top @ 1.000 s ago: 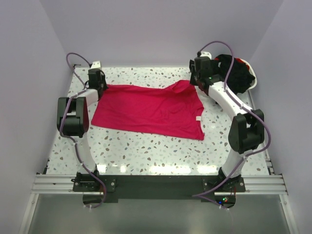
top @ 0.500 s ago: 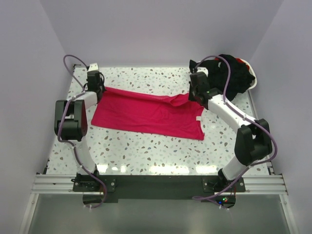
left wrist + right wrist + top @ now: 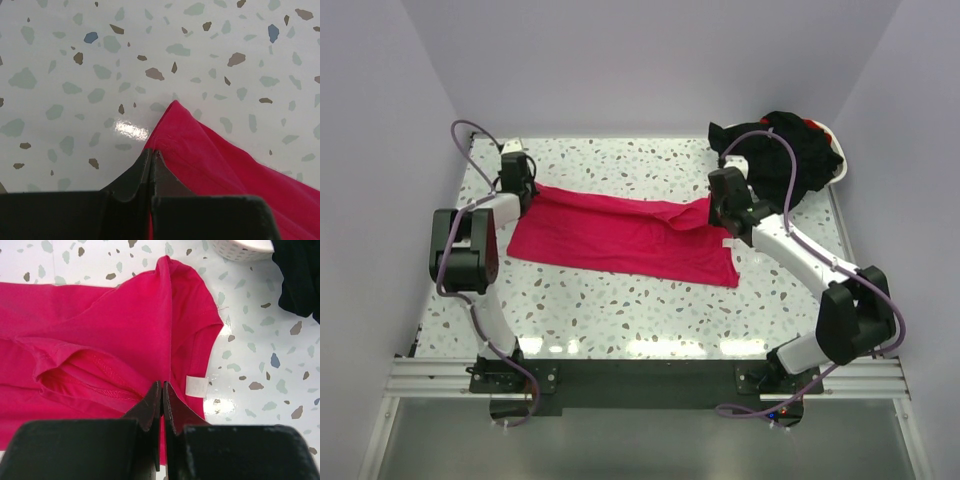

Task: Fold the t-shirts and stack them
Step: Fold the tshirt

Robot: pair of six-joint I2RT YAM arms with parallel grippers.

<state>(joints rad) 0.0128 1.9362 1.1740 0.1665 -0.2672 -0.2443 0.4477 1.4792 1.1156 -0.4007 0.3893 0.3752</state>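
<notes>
Overhead, the red t-shirt (image 3: 620, 235) lies mid-tabletop (image 3: 620, 310) on glossy speckled stone, its far edge doubled into a soft ridge. My wrist views show the grips. My left gripper (image 3: 151, 156) is pressed together on the shirt's pointed corner. My right gripper (image 3: 162, 390) pinches smooth knit, the white neck label (image 3: 196, 386) at 3 o'clock. Crumpled black t-shirts (image 3: 790, 155) heap at 1 o'clock on a perforated white basket (image 3: 239, 250).

Top cam overhead; wrist cams close, downward; all share red t-shirt (image 3: 620, 235)
</notes>
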